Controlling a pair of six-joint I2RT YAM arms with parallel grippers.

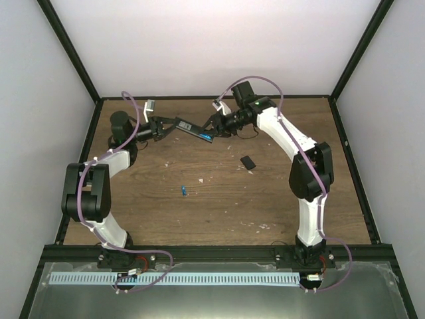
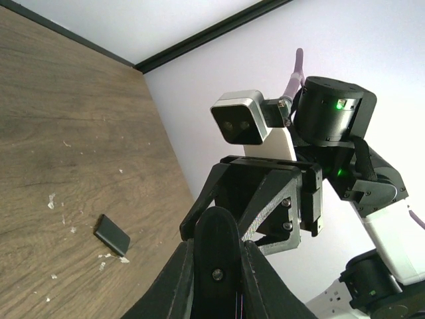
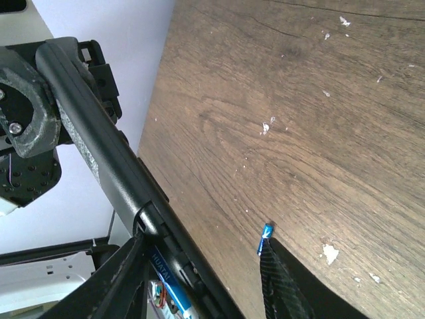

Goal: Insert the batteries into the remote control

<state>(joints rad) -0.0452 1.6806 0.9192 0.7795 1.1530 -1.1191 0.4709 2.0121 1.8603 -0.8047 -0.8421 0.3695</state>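
I note a robotics lab test cell: white walls, black frame, wooden table, two bolted robot arms.

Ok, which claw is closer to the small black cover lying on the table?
Right. The right claw is at one end of the remote control, just beyond the cover; the left claw grips its other end, much farther left.

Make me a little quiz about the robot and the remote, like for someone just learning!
1. True or false: the remote control is lying flat on the table.
2. How many blue batteries lie loose on the table? A) none B) one C) two
3. Fill in: the small black cover lies nearer the ____ arm's base.
Key: 1 false, the left gripper holds it in the air. 2 B. 3 right arm's base.
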